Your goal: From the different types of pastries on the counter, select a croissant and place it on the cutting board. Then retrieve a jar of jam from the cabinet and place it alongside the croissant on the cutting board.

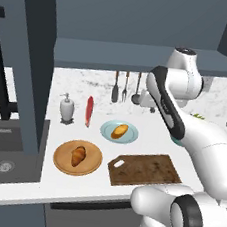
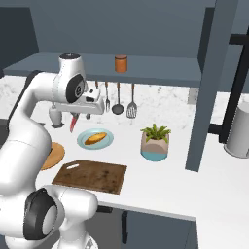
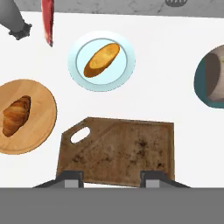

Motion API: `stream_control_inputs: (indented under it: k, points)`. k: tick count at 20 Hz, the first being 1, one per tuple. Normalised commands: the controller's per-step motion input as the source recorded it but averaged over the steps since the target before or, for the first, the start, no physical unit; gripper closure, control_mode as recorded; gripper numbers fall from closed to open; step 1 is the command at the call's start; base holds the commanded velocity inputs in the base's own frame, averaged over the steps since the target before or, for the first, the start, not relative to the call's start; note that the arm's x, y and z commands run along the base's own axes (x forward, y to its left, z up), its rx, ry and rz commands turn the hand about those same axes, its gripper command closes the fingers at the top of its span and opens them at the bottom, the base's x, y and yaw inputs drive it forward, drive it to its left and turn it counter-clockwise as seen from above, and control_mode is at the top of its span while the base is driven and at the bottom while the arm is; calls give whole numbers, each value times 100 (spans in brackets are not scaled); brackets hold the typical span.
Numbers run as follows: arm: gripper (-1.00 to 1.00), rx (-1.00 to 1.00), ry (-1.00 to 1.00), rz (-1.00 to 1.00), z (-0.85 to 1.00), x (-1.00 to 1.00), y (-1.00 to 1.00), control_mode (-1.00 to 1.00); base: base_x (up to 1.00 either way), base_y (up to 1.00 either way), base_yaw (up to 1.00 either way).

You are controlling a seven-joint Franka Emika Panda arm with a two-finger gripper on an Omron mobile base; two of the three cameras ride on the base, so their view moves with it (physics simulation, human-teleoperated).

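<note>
My gripper (image 3: 112,178) is open and empty, high over the dark brown wooden cutting board (image 3: 120,151). The ridged orange-brown croissant (image 3: 16,116) waits on the round light-wood plate (image 3: 41,127). I might grab the golden-yellow bun (image 3: 101,60) nearby by mistake.

The arm (image 1: 193,140) is presenting smooth, glossy white rounded link shells in both base views. Dark grey to black bands are running along the link sides and ringing the joints, and a round dark cap with a grey centre disc is covering the large lower joint. The uppermost joint housing is carrying a dark top cap. The two fingertips (image 3: 70,178) are showing as small dark grey squared blocks.
</note>
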Motion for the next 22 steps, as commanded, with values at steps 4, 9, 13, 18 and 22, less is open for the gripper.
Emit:
stream_control_inputs:
  k: [4,9,13,18,22]
  points:
    - [-100,0,0,0,-2,-4,0,-100,0,0,0]
    - [-100,0,0,0,-9,-7,0,-100,0,0,0]
    - [-100,0,0,0,-16,0,0,-100,0,0,0]
    - [-100,0,0,0,-20,0,0,-100,0,0,0]
    - [-100,0,0,0,-21,0,6,-100,0,0,0]
